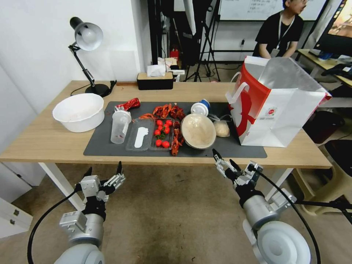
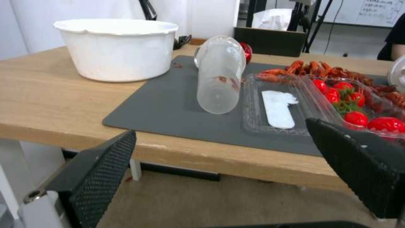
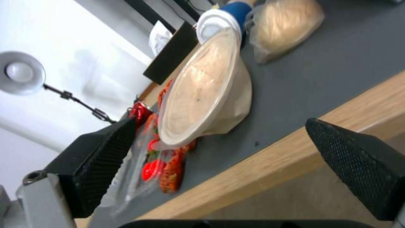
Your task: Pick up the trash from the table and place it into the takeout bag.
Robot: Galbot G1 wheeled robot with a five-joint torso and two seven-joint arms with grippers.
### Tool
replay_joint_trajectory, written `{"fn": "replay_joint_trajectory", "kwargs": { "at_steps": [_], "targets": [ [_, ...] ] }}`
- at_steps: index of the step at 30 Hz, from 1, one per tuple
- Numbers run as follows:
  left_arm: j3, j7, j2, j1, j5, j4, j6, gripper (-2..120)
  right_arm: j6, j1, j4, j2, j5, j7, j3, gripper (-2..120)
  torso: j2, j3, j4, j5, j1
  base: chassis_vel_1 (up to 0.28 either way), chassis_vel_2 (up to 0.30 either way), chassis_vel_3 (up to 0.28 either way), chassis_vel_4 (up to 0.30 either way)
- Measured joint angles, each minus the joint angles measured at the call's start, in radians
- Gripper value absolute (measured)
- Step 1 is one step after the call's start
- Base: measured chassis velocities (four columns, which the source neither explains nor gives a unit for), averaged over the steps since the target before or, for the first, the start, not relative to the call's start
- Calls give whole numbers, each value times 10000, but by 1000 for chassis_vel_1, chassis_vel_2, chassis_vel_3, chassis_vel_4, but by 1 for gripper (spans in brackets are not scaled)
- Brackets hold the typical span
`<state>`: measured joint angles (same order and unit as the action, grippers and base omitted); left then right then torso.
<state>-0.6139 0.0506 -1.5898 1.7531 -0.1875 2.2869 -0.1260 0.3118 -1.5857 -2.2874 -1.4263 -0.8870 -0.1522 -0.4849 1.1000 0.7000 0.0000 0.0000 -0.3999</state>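
Note:
On the dark mat (image 1: 102,146) of the table (image 1: 44,139) lies the trash: a beige paper bowl (image 1: 198,131) (image 3: 202,91) tipped on its side, a clear bag with a pale lump (image 1: 222,128) (image 3: 287,22), a white-and-blue cup (image 1: 200,107) (image 3: 219,19), a clear lidded cup (image 1: 120,126) (image 2: 219,79) and a crushed red can (image 1: 128,105) (image 3: 139,110). The takeout bag (image 1: 275,102) stands open at the mat's right end. My left gripper (image 1: 104,168) (image 2: 219,129) and right gripper (image 1: 224,158) (image 3: 221,123) hang open and empty before the table's front edge, a little above the height of the tabletop.
A big white tub (image 1: 79,112) sits left of the mat, with a desk lamp (image 1: 88,36) and a tissue box (image 1: 154,80) behind. A clear tray of tomatoes (image 1: 161,134) and crayfish shells (image 1: 168,110) lie among the trash. Bare floor lies under both arms.

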Motion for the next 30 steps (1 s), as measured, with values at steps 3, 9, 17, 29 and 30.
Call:
{"fn": "replay_joint_trajectory", "kwargs": {
  "at_steps": [3, 9, 17, 29, 30],
  "targets": [
    [-14, -1, 13, 27, 0, 33, -1, 100, 185, 282, -10, 91, -1241, -699, 75, 100, 0, 0, 0, 0, 0, 0, 0, 0, 0],
    [-283, 17, 159, -14, -415, 131, -37, 100, 417, 1216, -33, -69, -3017, -2127, 264, 100, 0, 0, -1, -2, 0, 0, 0, 0, 0],
    [-359, 16, 216, 69, -541, 224, -39, 100, 560, 2281, 474, -112, -3810, -3136, 432, 100, 0, 0, 1, 0, -1, 0, 0, 0, 0],
    [-120, 7, 446, -102, -717, 104, 29, 100, 823, 3079, 1125, -235, -4144, -4054, 607, 100, -1, 0, -1, 0, -1, 0, 0, 0, 0],
    [-111, 23, 458, -122, -740, 102, 29, 100, 862, 3164, 1173, -254, -4184, -4086, 654, 100, -1, 0, 0, -1, -1, 0, 0, 0, 0]
  ]
}}
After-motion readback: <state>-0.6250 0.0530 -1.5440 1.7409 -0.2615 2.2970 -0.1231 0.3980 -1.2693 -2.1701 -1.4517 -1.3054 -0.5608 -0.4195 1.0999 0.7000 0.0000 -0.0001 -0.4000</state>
